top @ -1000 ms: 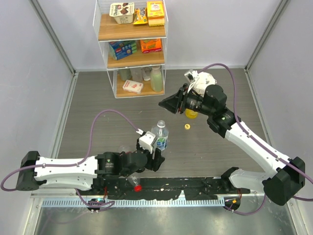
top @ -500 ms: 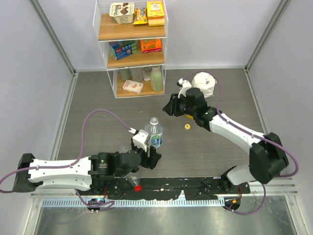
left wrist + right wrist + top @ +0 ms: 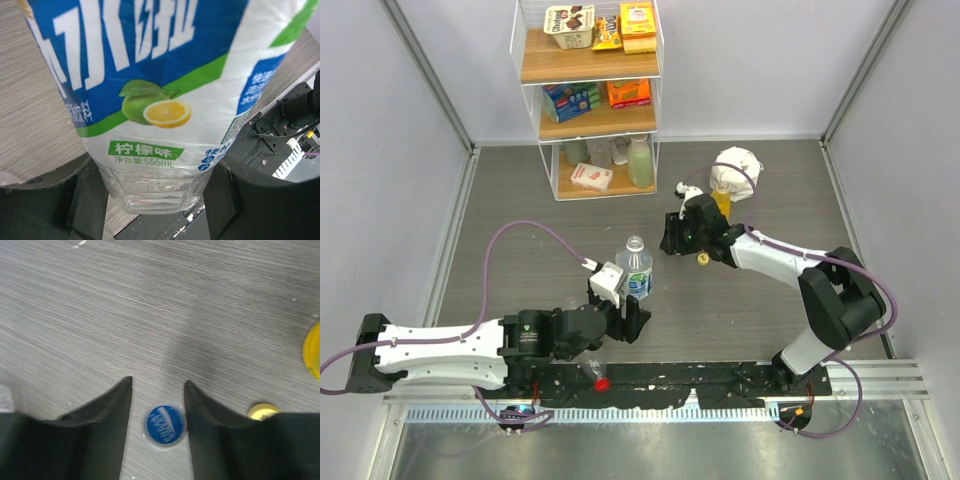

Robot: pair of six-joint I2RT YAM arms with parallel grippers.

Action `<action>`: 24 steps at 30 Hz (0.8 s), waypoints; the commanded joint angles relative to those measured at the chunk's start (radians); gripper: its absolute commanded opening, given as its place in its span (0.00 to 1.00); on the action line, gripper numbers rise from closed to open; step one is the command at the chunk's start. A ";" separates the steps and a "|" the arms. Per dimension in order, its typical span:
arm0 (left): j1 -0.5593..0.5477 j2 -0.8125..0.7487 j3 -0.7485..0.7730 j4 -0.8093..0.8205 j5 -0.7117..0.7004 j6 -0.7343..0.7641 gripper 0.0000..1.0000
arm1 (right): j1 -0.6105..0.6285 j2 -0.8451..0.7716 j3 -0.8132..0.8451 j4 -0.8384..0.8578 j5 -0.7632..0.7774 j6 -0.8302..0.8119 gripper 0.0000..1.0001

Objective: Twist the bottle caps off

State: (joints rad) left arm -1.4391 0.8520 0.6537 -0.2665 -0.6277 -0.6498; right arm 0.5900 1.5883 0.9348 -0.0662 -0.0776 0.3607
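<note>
My left gripper (image 3: 625, 312) is shut on the clear lower part of the clear bottle with the blue label (image 3: 635, 271), which stands upright. In the left wrist view that bottle (image 3: 150, 100) fills the frame, with a dark finger (image 3: 92, 200) on each side of it. My right gripper (image 3: 669, 240) is low over the table, open. A white cap with a blue top (image 3: 165, 425) is in the air between its fingers, against the right finger (image 3: 210, 430), with a gap on the left. The yellow cap (image 3: 702, 259) (image 3: 264, 411) lies just right of it. The yellow bottle (image 3: 722, 205) stands behind. A red cap (image 3: 602, 382) lies by the arm bases.
A white wire shelf (image 3: 588, 95) with boxes and bottles stands at the back of the table. A crumpled white object (image 3: 735, 165) lies behind the yellow bottle. The black base rail (image 3: 670, 380) runs along the near edge.
My right arm has swung down from above the yellow bottle to just above the table beside the yellow cap. My left gripper with the blue-label bottle has shifted slightly left.
</note>
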 commanded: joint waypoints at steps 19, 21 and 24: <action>0.000 -0.017 0.017 -0.022 -0.056 -0.027 0.00 | 0.007 -0.200 -0.017 0.042 -0.023 0.014 0.89; -0.001 -0.033 0.014 -0.034 -0.064 -0.034 0.00 | 0.007 -0.243 -0.021 0.043 -0.051 0.014 0.95; -0.001 -0.053 0.012 -0.066 -0.076 -0.050 0.00 | -0.002 -0.309 -0.021 0.049 -0.146 0.017 1.00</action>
State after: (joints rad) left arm -1.4391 0.8413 0.6537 -0.3145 -0.6537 -0.6693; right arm 0.5938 1.3781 0.9108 -0.0608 -0.1059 0.3717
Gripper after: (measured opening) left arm 0.659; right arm 0.977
